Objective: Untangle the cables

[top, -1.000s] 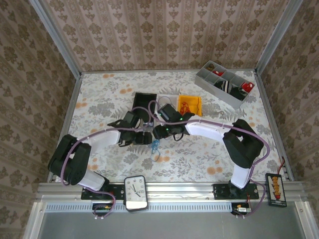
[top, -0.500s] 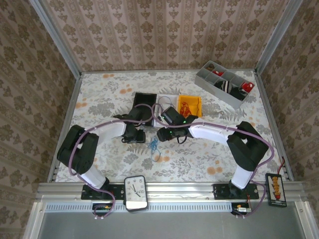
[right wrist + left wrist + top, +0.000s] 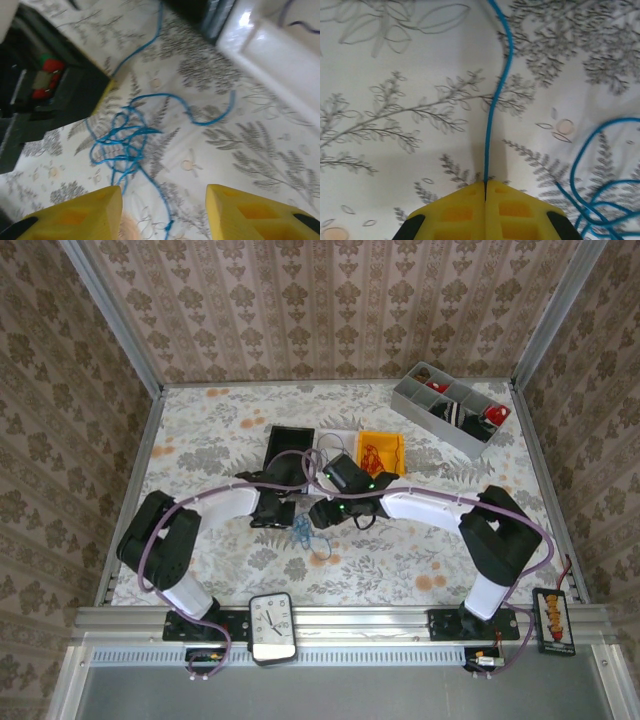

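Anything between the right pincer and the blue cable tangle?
Nothing visible. In the right wrist view the right pincer is open, with only bare cloth between it and the blue cable tangle. The left pincer is shut on one strand of it.

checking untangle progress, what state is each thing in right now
left gripper: shut on a strand of the blue cable
right gripper: open, holding nothing, over the clump
blue cable: one strand pinched, the rest a loose tangle flat on the table
red cable: coiled inside the yellow bin
yellow bin: upright, holding the red cable
organiser: upright, some compartments filled
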{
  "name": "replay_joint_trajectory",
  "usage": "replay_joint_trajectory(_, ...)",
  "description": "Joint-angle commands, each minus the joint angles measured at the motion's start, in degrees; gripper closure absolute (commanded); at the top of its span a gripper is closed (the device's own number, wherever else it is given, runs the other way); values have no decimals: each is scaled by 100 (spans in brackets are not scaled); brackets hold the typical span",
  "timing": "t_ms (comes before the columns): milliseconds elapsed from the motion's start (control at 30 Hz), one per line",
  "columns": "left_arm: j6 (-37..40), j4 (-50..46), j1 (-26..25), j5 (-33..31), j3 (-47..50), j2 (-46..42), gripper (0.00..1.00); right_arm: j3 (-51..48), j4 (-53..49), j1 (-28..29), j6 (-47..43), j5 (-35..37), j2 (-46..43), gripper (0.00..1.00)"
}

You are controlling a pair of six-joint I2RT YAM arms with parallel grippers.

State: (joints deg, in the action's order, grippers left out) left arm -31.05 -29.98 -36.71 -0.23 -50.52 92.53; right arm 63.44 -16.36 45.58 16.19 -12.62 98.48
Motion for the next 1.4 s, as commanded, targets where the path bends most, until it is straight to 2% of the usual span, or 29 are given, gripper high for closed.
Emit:
replay_joint_trajectory(0,-153,372,-66,320,163,-296,100,160,-41,143,-363,-638,346,50)
replay_joint_trajectory(100,-229,379,-4,368,204,-397,100,319,7,191,-408,-889,718,50)
replay_joint_trajectory(233,-411,361,156,358,348,-604,100,620,-187,241,-312,-539,1328,55)
replay_joint_trajectory(267,-487,360,219,357,425,-723,100,641,-207,249,-302,-444,1413,61)
replay_joint_trajectory(367,-763,352,451,177,688,-1236,100,503,-233,258,-211,263,1334,89)
replay_joint_trajectory(467,-1042,-93,632,-443,771,-1884,100,25,-48,188,-94,886,900,100)
replay_joint_trajectory(667,-1394,-946,1021,-1519,666,-3092,100,-1014,230,-207,303,1246,-57,100)
replay_joint_trajectory(700,-1428,-1063,1230,-1655,614,-3229,100,-1127,236,-277,372,1326,-179,100)
replay_joint_trajectory(800,-1313,-1343,1454,-2029,350,-3591,100,-1501,238,-600,723,1502,-531,100)
replay_joint_trajectory(900,-964,-1404,1700,-2084,-64,-3741,100,-1844,293,-913,1081,1643,-831,100)
replay_joint_trajectory(1133,-150,-1479,2383,-1618,-1343,-3486,100,-2219,218,-1383,1506,1859,-1057,100)
replay_joint_trajectory(1267,115,-1661,2658,-2076,-2120,-3317,100,-2255,-74,-1509,1738,2245,-991,100)
replay_joint_trajectory(1367,234,-1463,2957,-1851,-2429,-3259,100,-2399,86,-1620,1710,2115,-1031,100)
